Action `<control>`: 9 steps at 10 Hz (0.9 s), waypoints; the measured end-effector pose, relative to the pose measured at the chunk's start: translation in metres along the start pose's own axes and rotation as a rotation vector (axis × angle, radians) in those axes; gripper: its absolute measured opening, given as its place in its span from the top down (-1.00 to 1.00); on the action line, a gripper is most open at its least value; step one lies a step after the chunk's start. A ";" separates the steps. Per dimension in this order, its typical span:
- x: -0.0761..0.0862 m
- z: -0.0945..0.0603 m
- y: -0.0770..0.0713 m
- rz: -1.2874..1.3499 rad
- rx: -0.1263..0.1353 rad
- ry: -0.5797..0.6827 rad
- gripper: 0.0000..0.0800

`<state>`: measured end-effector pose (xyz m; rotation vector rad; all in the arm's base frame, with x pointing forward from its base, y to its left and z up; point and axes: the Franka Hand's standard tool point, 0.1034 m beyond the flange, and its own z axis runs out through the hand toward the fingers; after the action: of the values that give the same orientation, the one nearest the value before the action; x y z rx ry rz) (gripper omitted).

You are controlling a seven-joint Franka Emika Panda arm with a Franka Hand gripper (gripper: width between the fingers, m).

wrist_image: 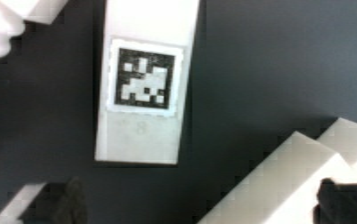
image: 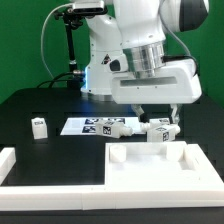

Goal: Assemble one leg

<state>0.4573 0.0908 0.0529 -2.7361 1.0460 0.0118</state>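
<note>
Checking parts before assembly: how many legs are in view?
4. One leg at the exterior view's left; a second leg at the marker board; a third leg and a fourth leg below the open pincer. Others may be hidden.

The marker board lies flat near the middle of the table. A leg stands well apart from it, toward the table's edge on the exterior view's left. A second leg sits just beside the board's opposite end, behind the large panel, which lies along the table's near edge.
</note>
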 end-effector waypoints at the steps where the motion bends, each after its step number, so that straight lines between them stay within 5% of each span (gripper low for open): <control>1: 0.000 0.000 0.001 -0.008 -0.004 -0.018 -0.62; 3: 0.008 0.003 0.014 -0.032 0.004 -0.089 -0.62; 6: 0.006 -0.005 0.011 0.049 0.018 -0.484 -0.62; 9: 0.003 -0.003 0.012 0.067 0.027 -0.702 -0.62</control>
<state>0.4516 0.0792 0.0536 -2.3538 0.8992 0.8836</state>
